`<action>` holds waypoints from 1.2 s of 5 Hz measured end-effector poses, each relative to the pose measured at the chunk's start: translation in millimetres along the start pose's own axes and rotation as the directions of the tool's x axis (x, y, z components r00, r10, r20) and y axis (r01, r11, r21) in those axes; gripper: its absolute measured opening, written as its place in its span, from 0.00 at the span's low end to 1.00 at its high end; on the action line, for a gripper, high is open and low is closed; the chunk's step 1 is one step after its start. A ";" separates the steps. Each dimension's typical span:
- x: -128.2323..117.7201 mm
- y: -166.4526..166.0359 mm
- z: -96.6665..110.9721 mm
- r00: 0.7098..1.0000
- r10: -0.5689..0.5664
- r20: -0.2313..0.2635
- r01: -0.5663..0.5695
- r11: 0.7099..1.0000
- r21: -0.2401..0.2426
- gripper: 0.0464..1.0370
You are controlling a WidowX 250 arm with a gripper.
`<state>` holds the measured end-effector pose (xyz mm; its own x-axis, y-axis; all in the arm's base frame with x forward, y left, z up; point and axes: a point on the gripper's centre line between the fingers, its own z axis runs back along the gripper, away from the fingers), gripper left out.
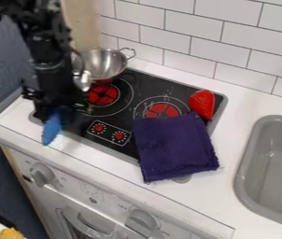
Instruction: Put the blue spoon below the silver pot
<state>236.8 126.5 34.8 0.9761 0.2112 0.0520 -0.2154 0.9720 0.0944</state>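
- Though the slim blue spoon [52, 128] shows just below the black hand [56, 109], I cannot tell its grip.
- Round silver metal pot [104, 64] beyond the hand; final placement seems left.

The rear wall [187, 25] is faced with white rectangular tiles, laid in staggered rows and separated by dark joints. A beige panel [81, 21] is set at the upper left. The left side is bounded by a blue-grey surface [3, 79]. Into the white counter [243, 99] are set a black cooktop [128, 122], marked with red burners [162, 110], and, at the right, a grey sink [242, 149]. Grey knobs [42, 174] are mounted on the white front panel [90, 191] below.
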 end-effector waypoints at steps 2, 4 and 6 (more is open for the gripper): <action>4.2 13.1 -17.8 0.997 0.034 -0.070 -0.034 0.999 0.005 0.38; 6.0 8.3 -21.2 0.996 -0.007 -0.086 0.007 1.000 -0.005 0.37; 28.8 -6.8 -14.3 0.995 -0.101 -0.003 0.101 0.994 -0.031 0.37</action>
<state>266.8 127.5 21.4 0.9929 0.1125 0.0395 -0.1150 0.9910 0.0682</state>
